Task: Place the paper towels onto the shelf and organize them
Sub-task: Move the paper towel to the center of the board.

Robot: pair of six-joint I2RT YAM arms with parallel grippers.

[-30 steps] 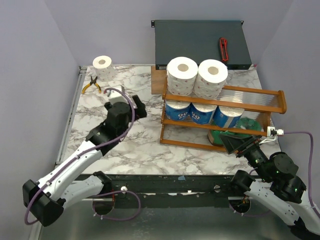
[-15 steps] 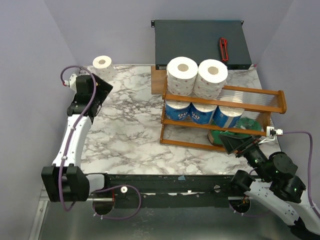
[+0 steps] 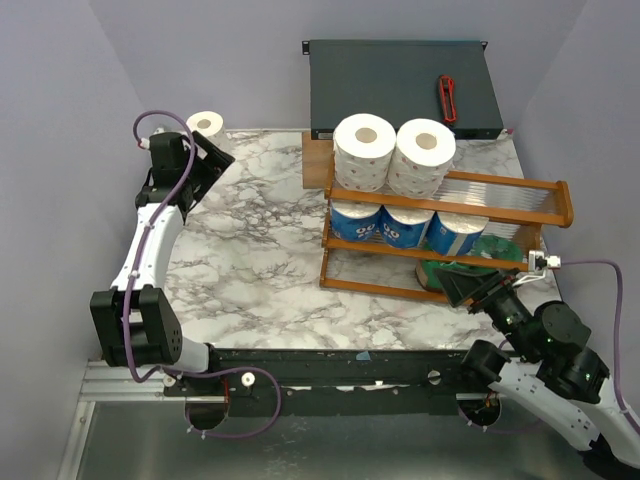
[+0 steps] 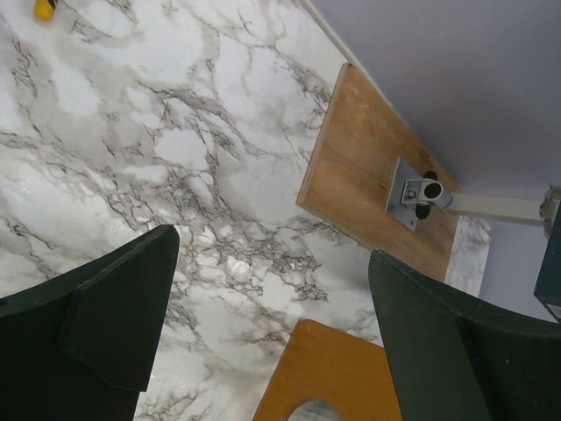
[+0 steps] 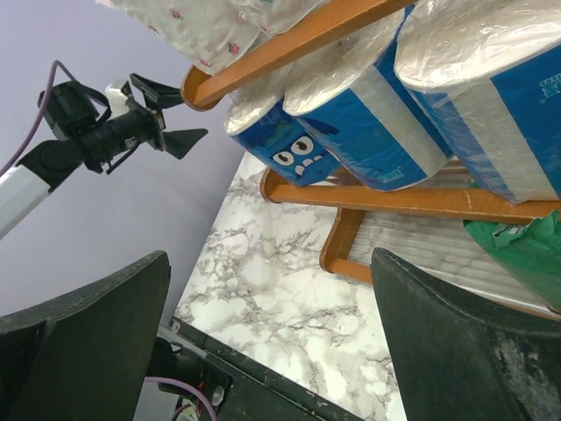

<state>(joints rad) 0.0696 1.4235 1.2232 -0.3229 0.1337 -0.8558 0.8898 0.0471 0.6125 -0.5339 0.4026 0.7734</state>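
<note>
A bare white paper towel roll (image 3: 205,122) stands at the table's far left back corner, partly hidden by my left gripper (image 3: 212,150), which hangs open just in front of it. The left wrist view shows that gripper (image 4: 272,324) holding nothing, over marble and the shelf's orange end (image 4: 337,373). The shelf (image 3: 555,203) carries two white rolls (image 3: 364,150) on top and three blue-wrapped rolls (image 3: 405,228) in the middle. A green-wrapped roll (image 5: 517,250) lies on the bottom tier. My right gripper (image 3: 470,285) stands open and empty at the shelf's front right.
A flat dark grey metal box (image 3: 400,85) with a red-handled tool (image 3: 446,97) sits behind the shelf. A wooden board (image 4: 377,175) with a metal bracket lies at the back. The tip of a yellow pliers handle (image 4: 44,9) shows in the left wrist view.
My left arm has swung from the middle of the table to the far left back corner and now covers part of the white roll. The right arm has barely moved.
</note>
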